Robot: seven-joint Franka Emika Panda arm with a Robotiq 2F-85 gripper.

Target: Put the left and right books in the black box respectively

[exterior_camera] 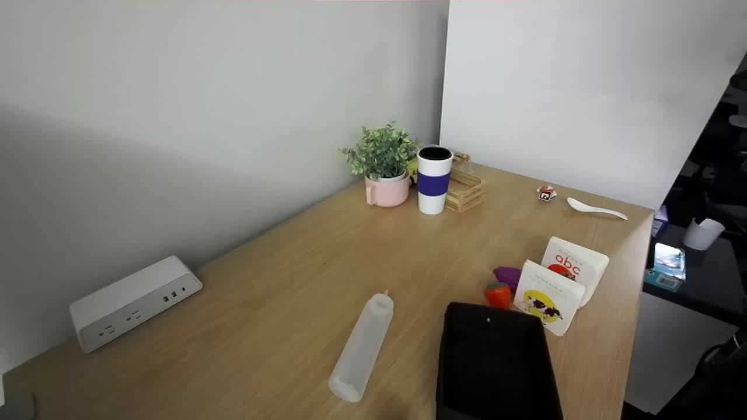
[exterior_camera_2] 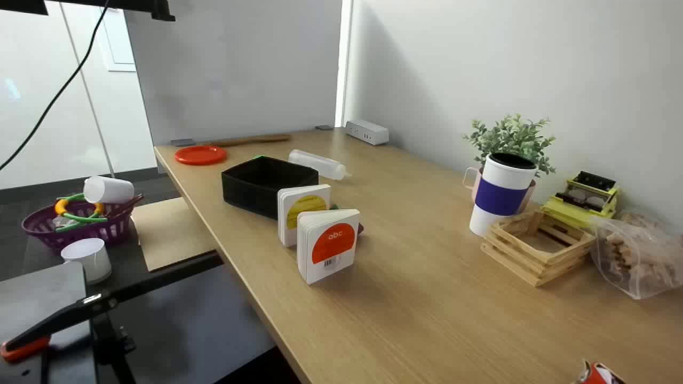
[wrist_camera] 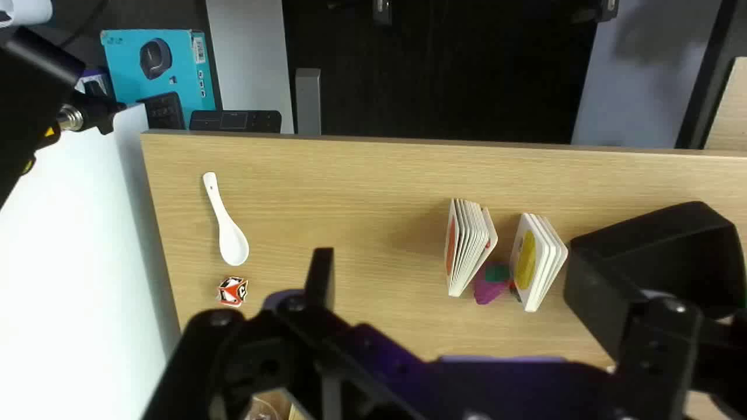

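Jaws are being held apart. Near the tabletop (exterior_camera: 408,251) edge, room is being left between spoon (exterior_camera: 595,209) and abc book (exterior_camera: 575,259) — cow book (exterior_camera: 545,298) being crowded by black box (exterior_camera: 496,361).

Red-picture booklet (exterior_camera_2: 331,246) upright; yellow-picture booklet (exterior_camera_2: 291,208) between it and black box (exterior_camera_2: 248,193)

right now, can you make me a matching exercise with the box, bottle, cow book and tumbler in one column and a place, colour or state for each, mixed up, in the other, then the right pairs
Things
1. box
2. bottle
3. cow book
4. tumbler

Places, colours, states
A. lying on its side
B. upright, white and purple-blue
C. black, open at the top
D. between the box and the abc book

Right pairs
1-C
2-A
3-D
4-B
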